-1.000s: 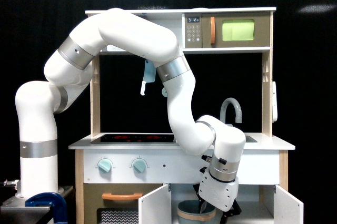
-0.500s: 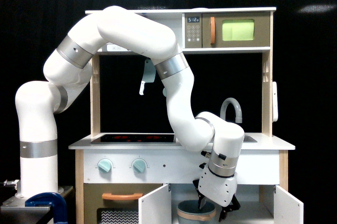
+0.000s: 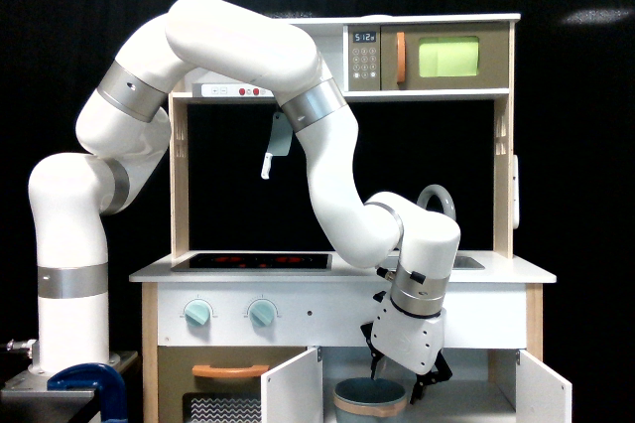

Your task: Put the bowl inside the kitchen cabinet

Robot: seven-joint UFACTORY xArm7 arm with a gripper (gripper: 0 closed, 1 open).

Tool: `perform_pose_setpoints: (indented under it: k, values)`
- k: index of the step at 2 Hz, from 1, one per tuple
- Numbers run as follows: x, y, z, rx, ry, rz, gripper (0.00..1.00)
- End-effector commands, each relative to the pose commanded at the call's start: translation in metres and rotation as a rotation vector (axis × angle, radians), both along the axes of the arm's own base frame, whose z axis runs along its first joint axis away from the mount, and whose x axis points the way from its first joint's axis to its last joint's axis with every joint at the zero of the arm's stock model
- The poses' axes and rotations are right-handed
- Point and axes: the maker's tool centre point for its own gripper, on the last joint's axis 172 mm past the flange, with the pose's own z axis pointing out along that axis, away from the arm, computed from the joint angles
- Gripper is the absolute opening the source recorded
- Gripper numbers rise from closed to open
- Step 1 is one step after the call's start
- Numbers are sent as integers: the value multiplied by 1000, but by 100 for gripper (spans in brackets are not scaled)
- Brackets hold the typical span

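The grey-blue bowl (image 3: 369, 400) with its tan rim band stands upright inside the kitchen cabinet, between the two swung-open white doors (image 3: 294, 385). My gripper (image 3: 398, 385) hangs just above the bowl's right rim, tilted, at the cabinet's mouth. Its dark fingers (image 3: 374, 367) are spread apart with nothing between them, and they appear clear of the bowl. The bowl's base is cut off by the bottom of the exterior view.
The right cabinet door (image 3: 544, 390) stands open at the exterior view's right. The orange-handled oven (image 3: 229, 371) is left of the cabinet. Above are the countertop (image 3: 248, 269), the faucet (image 3: 437, 207) and the green-windowed microwave (image 3: 446, 57). A blue clamp (image 3: 87, 383) sits by the arm's base.
The gripper has risen out of the bowl and drawn up a little. The bowl stays in the cabinet. The arm's elbow has lifted and shifted towards the exterior view's left.
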Motion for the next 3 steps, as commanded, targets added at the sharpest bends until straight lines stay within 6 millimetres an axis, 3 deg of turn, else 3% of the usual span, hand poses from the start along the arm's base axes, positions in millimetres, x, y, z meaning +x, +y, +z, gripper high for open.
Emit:
perform_pose_setpoints:
  k: [1, 2, 3]
  values:
    - [-32, -84, 62, 0, 0, 0, 100]
    - [-73, -146, 126, 0, 0, 0, 100]
    - [-94, -143, 140, 0, 0, 0, 100]
